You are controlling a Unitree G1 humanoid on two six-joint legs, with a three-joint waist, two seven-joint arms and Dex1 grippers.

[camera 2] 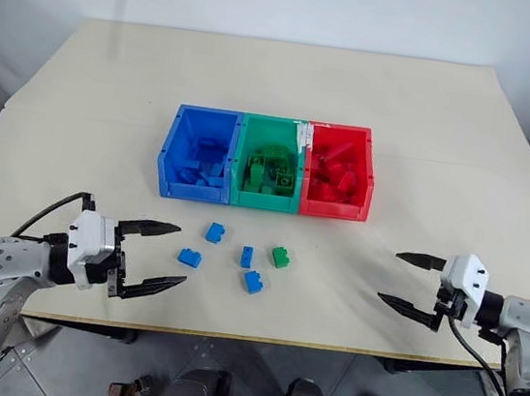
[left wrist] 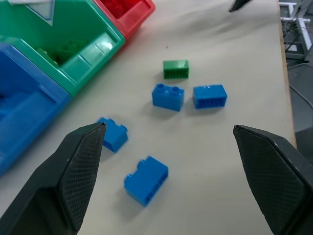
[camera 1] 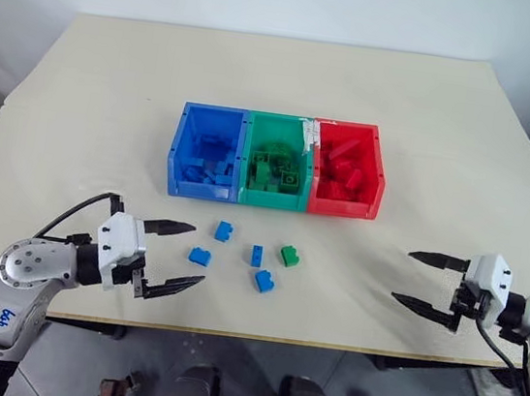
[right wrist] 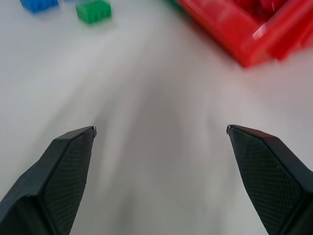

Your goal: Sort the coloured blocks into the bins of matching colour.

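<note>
The left hand [camera 1: 177, 258] and right hand [camera 1: 418, 279] are spread wide, released, nothing grasped or touched. Blue handwriting on the left arm cannot be read.

Four blue blocks [camera 1: 224, 231] and one green block [camera 1: 289, 256] lie loose on the table [camera 1: 433, 113]; three joined bins [camera 1: 277, 161] and two grippers [camera 1: 179, 257]

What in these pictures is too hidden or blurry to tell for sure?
- How many bricks lie in the blue bin, green bin and red bin: head views, piled together, walls hide some.
- Writing on the white tape strip: too small.
- Green brick studs in the right wrist view: blurred.
- Blue bin in the left wrist view: cut off by the edge.
</note>
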